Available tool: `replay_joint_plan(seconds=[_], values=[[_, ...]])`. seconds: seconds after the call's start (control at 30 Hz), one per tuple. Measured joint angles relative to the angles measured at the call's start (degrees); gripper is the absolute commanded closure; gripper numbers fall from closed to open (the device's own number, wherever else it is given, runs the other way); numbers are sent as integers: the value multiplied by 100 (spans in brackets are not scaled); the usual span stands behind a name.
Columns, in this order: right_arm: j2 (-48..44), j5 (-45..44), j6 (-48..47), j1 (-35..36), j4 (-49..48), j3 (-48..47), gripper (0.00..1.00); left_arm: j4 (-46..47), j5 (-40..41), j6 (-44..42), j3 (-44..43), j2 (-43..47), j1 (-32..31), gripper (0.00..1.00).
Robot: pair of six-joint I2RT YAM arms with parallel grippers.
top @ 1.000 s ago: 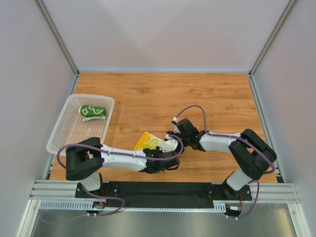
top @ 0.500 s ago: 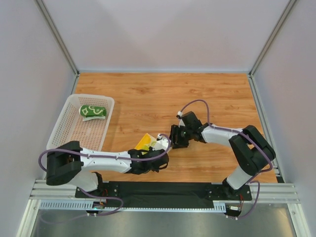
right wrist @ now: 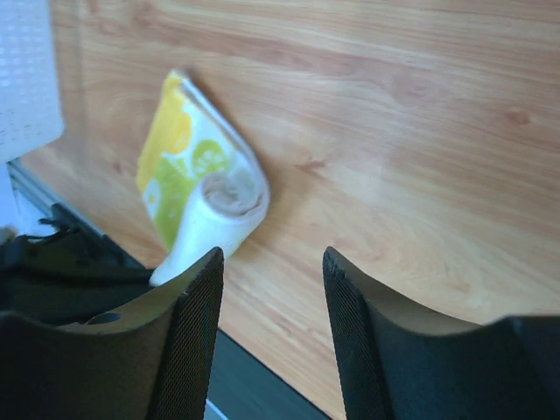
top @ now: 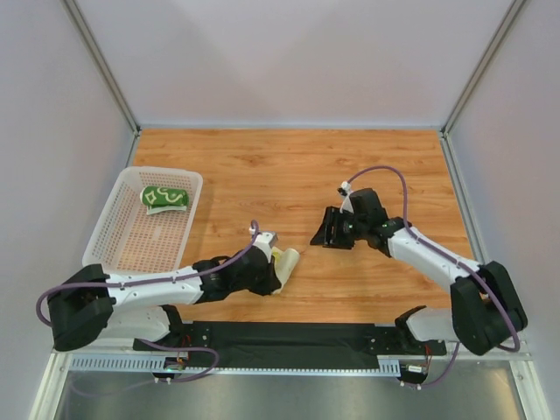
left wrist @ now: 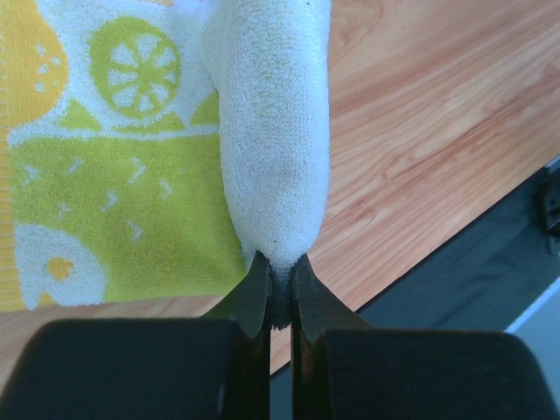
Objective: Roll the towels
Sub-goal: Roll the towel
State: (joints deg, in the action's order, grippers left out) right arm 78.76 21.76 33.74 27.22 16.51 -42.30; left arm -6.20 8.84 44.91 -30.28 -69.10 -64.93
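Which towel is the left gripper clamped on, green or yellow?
The yellow lemon-print towel, half rolled on the table; the left gripper pinches its roll's end. The green towel lies rolled in the basket.

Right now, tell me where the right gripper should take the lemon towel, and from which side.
Pinch the lemon towel at the roll's free spiral end, coming from its right side. The left gripper clamps the other end, and the open right gripper faces the exposed one.

place: robot lab cell | evidence: white panel walls (top: 289, 52), aluminium frame posts (top: 105, 74), wood-grain tabletop (top: 289, 166), mounting rail (top: 289, 337)
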Motion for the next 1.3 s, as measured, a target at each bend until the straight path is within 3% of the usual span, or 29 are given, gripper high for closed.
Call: replay_joint_plan(seconds=[0.23, 0.47, 0.73, 1.03, 1.3], values=[[-1073, 774, 153, 2, -643, 874, 48, 973, -1311, 835, 680, 90, 960, 100], [-1102, 1438, 595, 144, -1574, 1799, 44, 1781, -2179, 1397, 955, -146, 1414, 100], [-518, 1480, 960, 560, -2647, 1878, 39, 2640, -2955, 1851, 1047, -811, 1869, 100], [723, 1471, 1049, 581, -3458, 1829, 38, 2920, -3128, 2249, 1351, -831, 2063, 100], [1189, 1480, 1132, 656, -4009, 1644, 38, 3047, -3077, 2553, 1578, -807, 2120, 100]])
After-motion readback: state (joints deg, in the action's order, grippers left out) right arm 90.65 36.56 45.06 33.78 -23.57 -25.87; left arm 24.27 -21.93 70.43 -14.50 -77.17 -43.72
